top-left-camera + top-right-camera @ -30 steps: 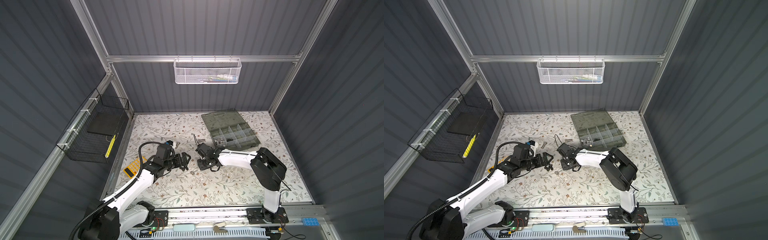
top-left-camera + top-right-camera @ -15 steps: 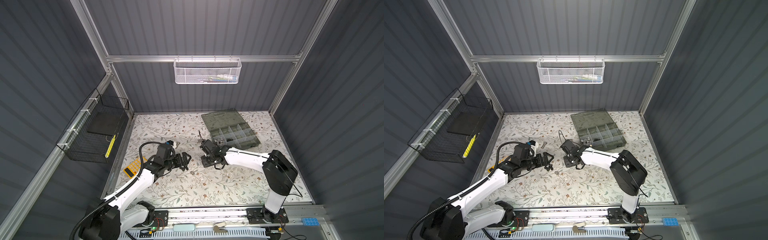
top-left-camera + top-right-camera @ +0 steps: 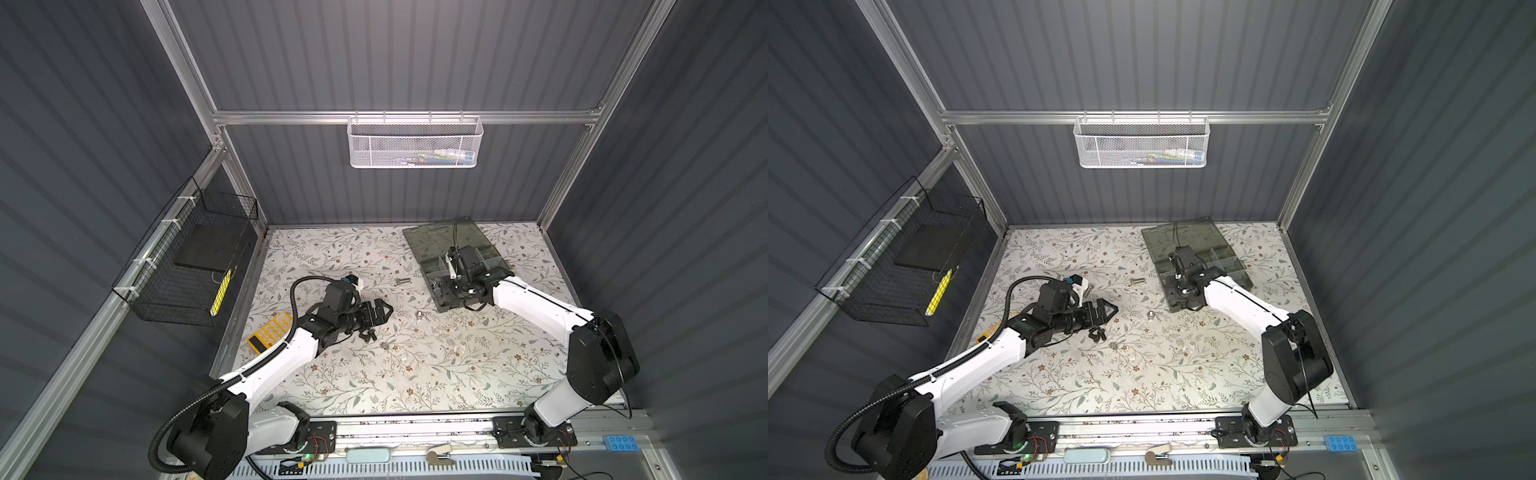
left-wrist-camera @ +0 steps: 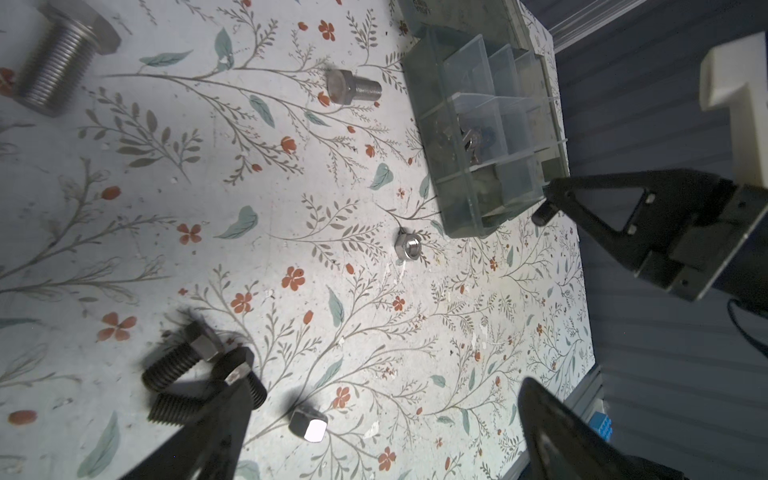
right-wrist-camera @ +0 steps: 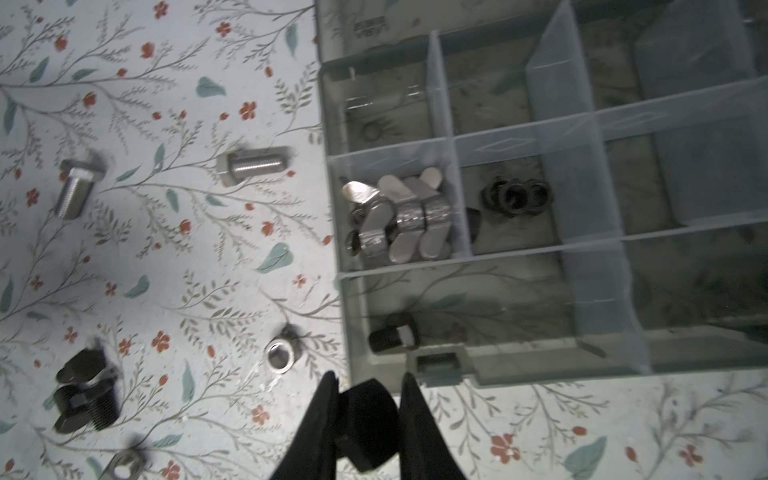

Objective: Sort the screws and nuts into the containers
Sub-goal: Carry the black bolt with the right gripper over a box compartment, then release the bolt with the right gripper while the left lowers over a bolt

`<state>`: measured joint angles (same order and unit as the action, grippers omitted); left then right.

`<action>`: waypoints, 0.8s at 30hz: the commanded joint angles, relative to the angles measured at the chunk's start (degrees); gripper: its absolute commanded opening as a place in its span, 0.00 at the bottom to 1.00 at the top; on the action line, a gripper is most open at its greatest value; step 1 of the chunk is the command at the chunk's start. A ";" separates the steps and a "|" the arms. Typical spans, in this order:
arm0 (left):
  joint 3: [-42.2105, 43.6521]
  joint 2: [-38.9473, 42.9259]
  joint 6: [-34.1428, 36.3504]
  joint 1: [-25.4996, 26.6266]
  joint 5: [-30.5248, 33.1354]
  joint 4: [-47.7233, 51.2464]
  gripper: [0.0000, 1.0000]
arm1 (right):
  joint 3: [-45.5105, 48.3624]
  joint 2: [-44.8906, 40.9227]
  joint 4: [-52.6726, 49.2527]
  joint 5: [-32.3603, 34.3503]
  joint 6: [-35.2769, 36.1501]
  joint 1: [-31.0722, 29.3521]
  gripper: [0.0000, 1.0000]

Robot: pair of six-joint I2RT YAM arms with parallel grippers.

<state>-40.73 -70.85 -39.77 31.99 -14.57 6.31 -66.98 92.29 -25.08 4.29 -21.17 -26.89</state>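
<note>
My right gripper [image 5: 370,378] is shut on a black screw [image 5: 365,419] and hangs over the near left corner of the grey-green organizer case [image 3: 494,253]. Among its containers, one holds a black screw [image 5: 395,336], one holds silver wing nuts [image 5: 399,220] and one holds black nuts [image 5: 515,197]. My left gripper [image 4: 386,382] stands open low over the mat, beside three black screws [image 4: 183,361]. A silver nut [image 3: 419,314], a silver screw [image 3: 402,281] and another small silver piece [image 3: 385,345] lie loose on the mat between the arms.
A yellow calculator [image 3: 270,332] lies at the mat's left edge beside my left arm. A black wire basket [image 3: 187,266] hangs on the left wall and a white mesh basket [image 3: 415,143] on the back rail. The case's lid [image 3: 444,235] lies open toward the back wall.
My right gripper has moved from the middle of the mat back and to the right, to the case's near left corner, still shut on the black screw. The left arm has moved a little to the right.
</note>
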 commanded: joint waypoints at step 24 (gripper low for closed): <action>-9.52 -5.42 9.68 3.52 10.13 15.81 1.00 | 2.05 5.06 4.86 -6.13 -0.88 8.11 0.49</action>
<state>-48.36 -75.53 -33.82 35.22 -7.92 15.97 -65.91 100.14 -20.16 -1.06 -21.78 -18.74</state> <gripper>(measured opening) 0.997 0.476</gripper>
